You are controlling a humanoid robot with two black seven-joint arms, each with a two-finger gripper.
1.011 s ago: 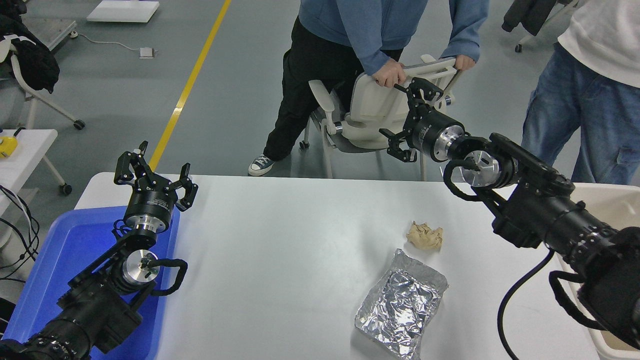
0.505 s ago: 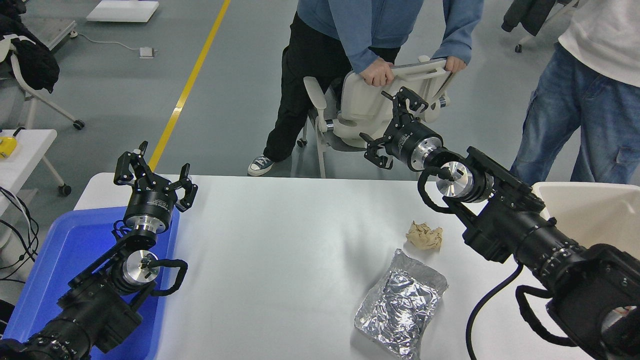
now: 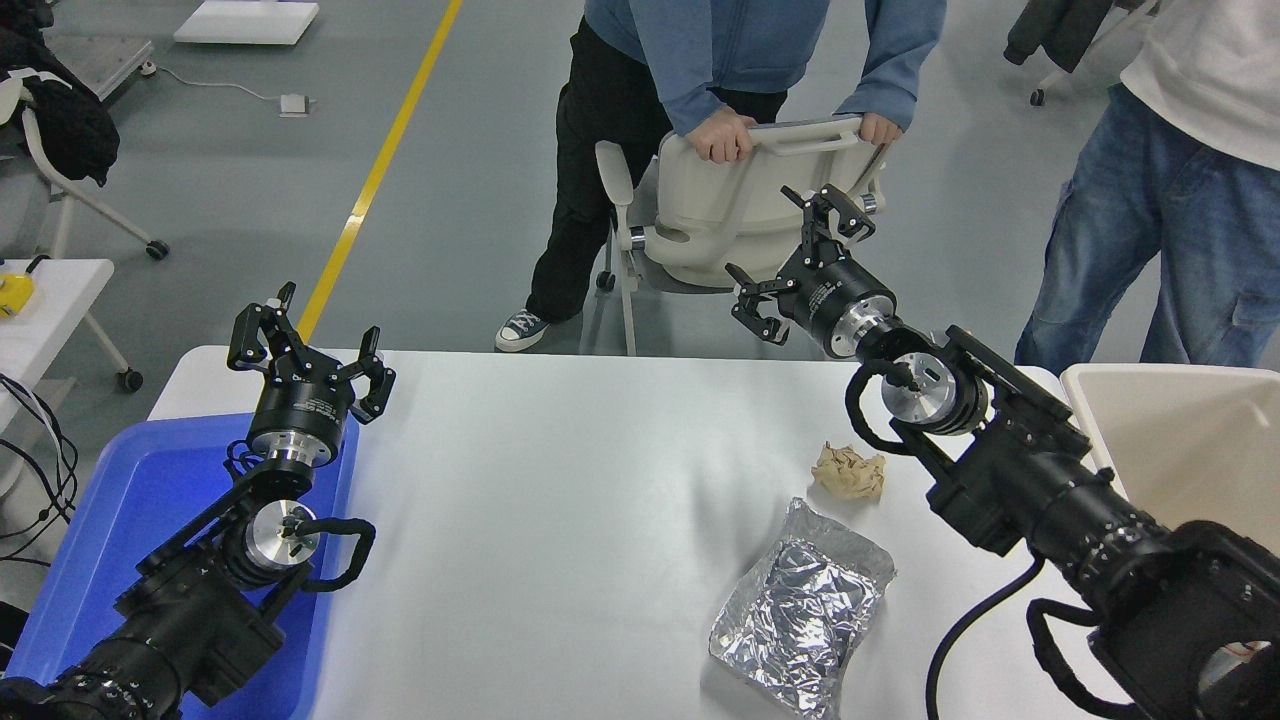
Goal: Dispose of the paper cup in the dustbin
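Note:
The paper cup is not in view. The dustbin (image 3: 1180,440) is a beige bin at the table's right edge, partly behind my right arm. My right gripper (image 3: 800,262) is open and empty, held above the table's far edge, left of the dustbin. My left gripper (image 3: 305,345) is open and empty, parked at the lower left over the blue tray's far corner.
A crumpled tan paper ball (image 3: 850,471) and a crumpled foil sheet (image 3: 800,608) lie on the white table (image 3: 560,520). A blue tray (image 3: 120,520) sits at the left. A person (image 3: 720,60) holds a white chair (image 3: 750,200) beyond the far edge; another person (image 3: 1170,180) stands at the right.
My right arm has swung a little to the left, its gripper staying open and empty. The person has moved the chair to the left. My left arm has not moved.

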